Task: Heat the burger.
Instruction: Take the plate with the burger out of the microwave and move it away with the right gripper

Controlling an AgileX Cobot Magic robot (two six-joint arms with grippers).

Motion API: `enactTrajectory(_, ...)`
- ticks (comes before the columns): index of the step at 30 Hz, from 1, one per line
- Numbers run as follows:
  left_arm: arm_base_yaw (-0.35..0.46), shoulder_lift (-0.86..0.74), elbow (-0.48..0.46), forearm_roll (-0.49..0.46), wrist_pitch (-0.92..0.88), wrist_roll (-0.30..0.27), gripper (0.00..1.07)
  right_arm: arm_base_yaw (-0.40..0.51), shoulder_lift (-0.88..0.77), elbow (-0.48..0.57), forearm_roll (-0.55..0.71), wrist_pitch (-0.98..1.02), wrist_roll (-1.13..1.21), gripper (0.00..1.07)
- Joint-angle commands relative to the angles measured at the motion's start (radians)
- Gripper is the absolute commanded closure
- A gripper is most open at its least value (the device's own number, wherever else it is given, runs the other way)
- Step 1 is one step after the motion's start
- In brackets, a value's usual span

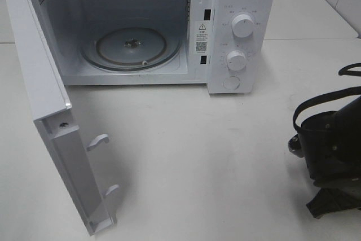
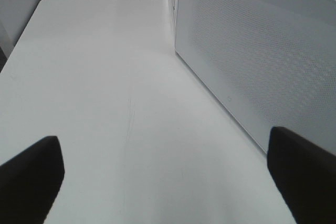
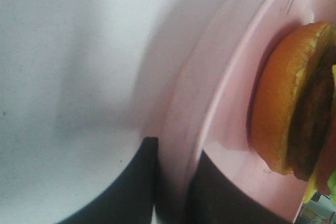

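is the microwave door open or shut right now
Open. The microwave door is swung wide toward the left, and the bare glass turntable shows inside the cavity, nothing on it.

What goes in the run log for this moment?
microwave: door open, turntable bare | right claw: shut on pink plate rim, burger aboard | left claw: open, empty

The right arm [image 1: 333, 139] is a bulky black casing with a matte finish, rounded at the top and tapering below into an angular black bracket. A thin black cable [image 1: 316, 105] loops over its upper side and another curves out near the frame's edge, and a small ribbed, light-coloured fitting sits on the casing's side. Both wrist views show plain black fingers [image 2: 31, 174], flat-faced with softly rounded corners and bare of markings, and the right pair [image 3: 136, 182] look equally dark and smooth.
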Motion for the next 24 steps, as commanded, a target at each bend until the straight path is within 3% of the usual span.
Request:
enactTrajectory(1, 0.000, -0.021, 0.003, -0.005, -0.008, -0.001, 0.01, -0.007, 0.033, -0.005, -0.048, 0.046, 0.042, 0.99)
enactTrajectory(6, 0.000, -0.021, 0.003, -0.005, -0.008, -0.001, 0.01, -0.007, 0.081, -0.005, -0.059, 0.007, 0.073, 0.97)
enactTrajectory(9, 0.000, -0.021, 0.003, -0.005, -0.008, -0.001, 0.01, -0.007, 0.078, -0.005, -0.058, -0.019, 0.070, 0.90)
enactTrajectory(11, 0.000, -0.021, 0.003, -0.005, -0.008, -0.001, 0.01, -0.007, 0.077, -0.005, -0.054, -0.021, 0.051, 0.77)
enactTrajectory(13, 0.000, -0.021, 0.003, -0.005, -0.008, -0.001, 0.01, -0.007, 0.072, -0.005, -0.045, -0.025, 0.042, 0.72)
enactTrajectory(14, 0.000, -0.021, 0.003, -0.005, -0.008, -0.001, 0.01, -0.004, 0.055, -0.005, -0.026, -0.030, 0.026, 0.62)
enactTrajectory(17, 0.000, -0.021, 0.003, -0.005, -0.008, -0.001, 0.01, -0.004, 0.016, -0.013, 0.016, -0.032, -0.012, 0.53)
enactTrajectory(24, 0.000, -0.021, 0.003, -0.005, -0.008, -0.001, 0.01, -0.004, -0.125, -0.028, 0.120, -0.033, -0.166, 0.49)
